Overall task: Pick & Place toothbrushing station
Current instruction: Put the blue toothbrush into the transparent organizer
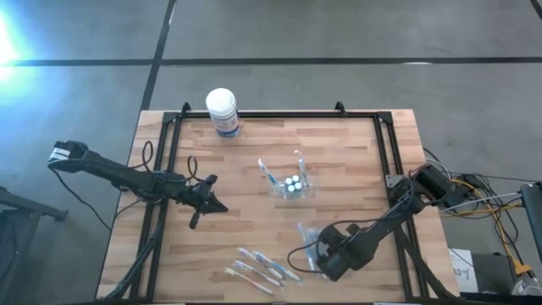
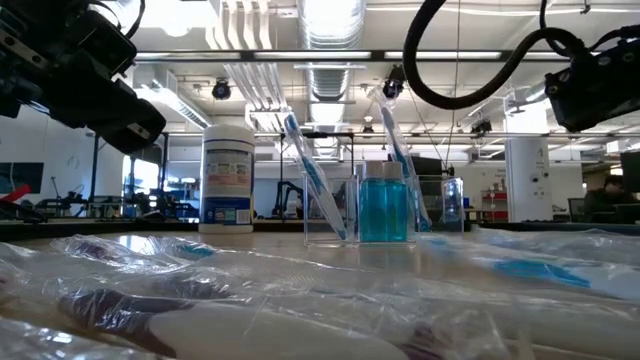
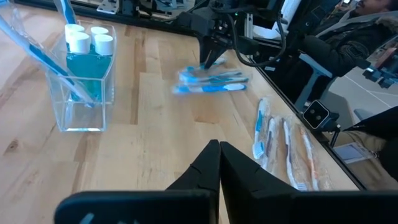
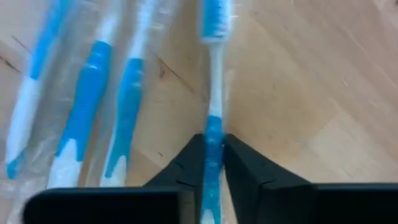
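- High view puts the clear holder (image 1: 290,185) mid-table, w/ two toothbrushes leaning out of it and small white-capped blue bottles inside. It stands upright and neither arm is touching it.
- My right gripper (image 4: 212,163) is down low near the front edge of the table (image 1: 356,152), fingers pinched onto a blue-and-white toothbrush (image 4: 213,93) — the handle runs straight between them, bristle end pointing away. I'd say it's gripped at the handle so the head goes into the holder last or stays up.
- Just beside that brush lie three wrapped brushes (image 4: 93,87), roughly side by side on the wood; more wrapped ones (image 1: 258,267) sit at the front edge. Looks like the supply pile.
- My left gripper (image 3: 219,163) hangs above the table's left-centre, fingers pressed together w/ nothing in them — parked, I reckon, clear of the right arm's path.
- White tub (image 1: 222,111) w/ blue label stands at the back edge, well apart from everything; not part of this job.
- My read: the brush is in hand, and the carry over to the holder is what's left.
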### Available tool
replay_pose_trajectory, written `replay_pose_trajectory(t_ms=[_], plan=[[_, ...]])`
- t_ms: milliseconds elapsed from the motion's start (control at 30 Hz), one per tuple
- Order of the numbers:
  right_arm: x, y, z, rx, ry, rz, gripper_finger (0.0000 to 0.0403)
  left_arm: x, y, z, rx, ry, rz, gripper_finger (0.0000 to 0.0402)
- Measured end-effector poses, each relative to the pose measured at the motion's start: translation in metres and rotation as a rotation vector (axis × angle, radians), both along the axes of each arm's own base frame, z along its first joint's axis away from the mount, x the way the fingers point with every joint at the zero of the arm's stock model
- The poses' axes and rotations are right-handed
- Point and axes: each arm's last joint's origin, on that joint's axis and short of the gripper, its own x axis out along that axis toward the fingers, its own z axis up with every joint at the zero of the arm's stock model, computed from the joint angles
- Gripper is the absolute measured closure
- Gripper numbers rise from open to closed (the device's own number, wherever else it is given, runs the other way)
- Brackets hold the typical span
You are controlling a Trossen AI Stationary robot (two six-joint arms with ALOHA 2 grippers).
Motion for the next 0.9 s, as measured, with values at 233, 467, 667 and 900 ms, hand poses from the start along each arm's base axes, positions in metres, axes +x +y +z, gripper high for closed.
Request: replay_pose_trajectory(t_ms=[233, 467, 667, 900], plan=[[0.0, -0.003, 0.003, -0.067, -0.025, 0.02, 0.0387, 0.0, 0.0, 0.0, 0.009, -0.003, -0.004, 0.0389], [-0.01, -0.016, 0.028, -0.189, -0.098, -0.011, 0.0391, 0.0, 0.0, 0.0, 0.015, -0.005, -0.012, 0.0395], [-0.01, -0.026, 0.064, -0.325, -0.354, 0.077, 0.0392, 0.0, 0.0, 0.0, 0.016, -0.003, -0.012, 0.0389], [-0.01, -0.042, 0.108, -0.527, -0.684, 0.184, 0.0393, 0.0, 0.0, -0.001, 0.016, 0.0, -0.012, 0.0395]])
